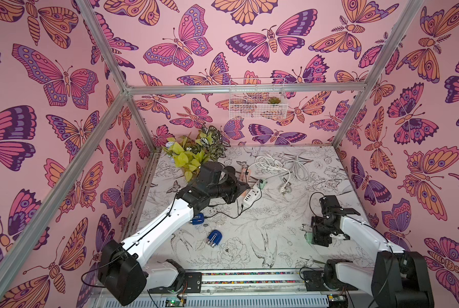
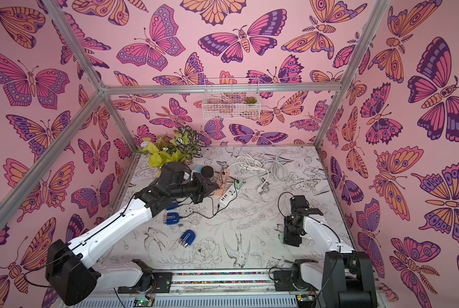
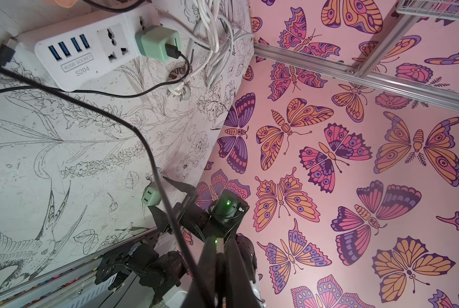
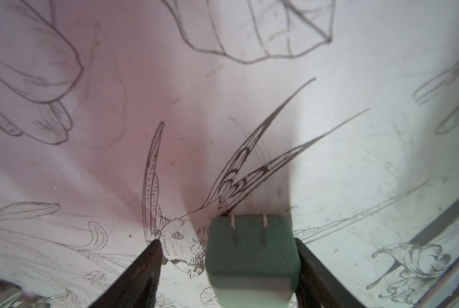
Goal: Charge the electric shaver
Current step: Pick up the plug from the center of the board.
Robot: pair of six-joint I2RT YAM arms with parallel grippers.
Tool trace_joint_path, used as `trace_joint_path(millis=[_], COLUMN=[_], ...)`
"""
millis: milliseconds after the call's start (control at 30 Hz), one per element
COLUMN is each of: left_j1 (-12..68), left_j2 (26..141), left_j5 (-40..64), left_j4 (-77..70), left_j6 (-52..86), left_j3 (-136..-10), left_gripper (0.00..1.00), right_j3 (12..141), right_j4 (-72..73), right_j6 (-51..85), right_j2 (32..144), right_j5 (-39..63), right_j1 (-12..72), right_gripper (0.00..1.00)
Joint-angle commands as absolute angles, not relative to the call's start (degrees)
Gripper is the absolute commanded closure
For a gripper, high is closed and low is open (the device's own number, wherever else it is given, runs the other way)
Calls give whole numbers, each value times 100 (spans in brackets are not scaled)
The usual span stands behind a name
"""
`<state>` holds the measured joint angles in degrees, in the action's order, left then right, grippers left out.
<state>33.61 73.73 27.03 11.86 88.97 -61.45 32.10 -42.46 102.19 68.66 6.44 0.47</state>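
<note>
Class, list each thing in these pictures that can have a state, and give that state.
power strip, USB ports empty, one socket occupied
plugged green adapter, seated in the strip
loose green adapter, unplugged, prongs out
left gripper, shut on black cable
right gripper, open around the loose adapter
nearest blue shaver, no cable attached

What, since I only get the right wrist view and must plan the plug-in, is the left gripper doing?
Observer: The left gripper is shut on a black cable, close to the white power strip.
Operator: Any socket free on it?
Observer: One universal socket is empty; a second green adapter, with its own cable, fills the next one.
Operator: And the shaver?
Observer: A blue shaver lies on the table, apart from the power strip.
</note>
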Motion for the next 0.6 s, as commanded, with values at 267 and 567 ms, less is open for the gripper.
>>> trace_joint_path(millis=[267,567], left_j1=[3313,3313], left_j2=[7453,7529], left_j5=[2717,2731], left_j4=[1149,1133], left_j6=[8815,8817], left_j3=[-6119,-6139], left_gripper=[100,100], right_j3=[3552,3409], right_j4=[-4672,-4449], right_j6=[9331,9130], right_j2=[7704,7919], right_j5=[688,1026], right_j1=[-129,-224], right_gripper=[31,41])
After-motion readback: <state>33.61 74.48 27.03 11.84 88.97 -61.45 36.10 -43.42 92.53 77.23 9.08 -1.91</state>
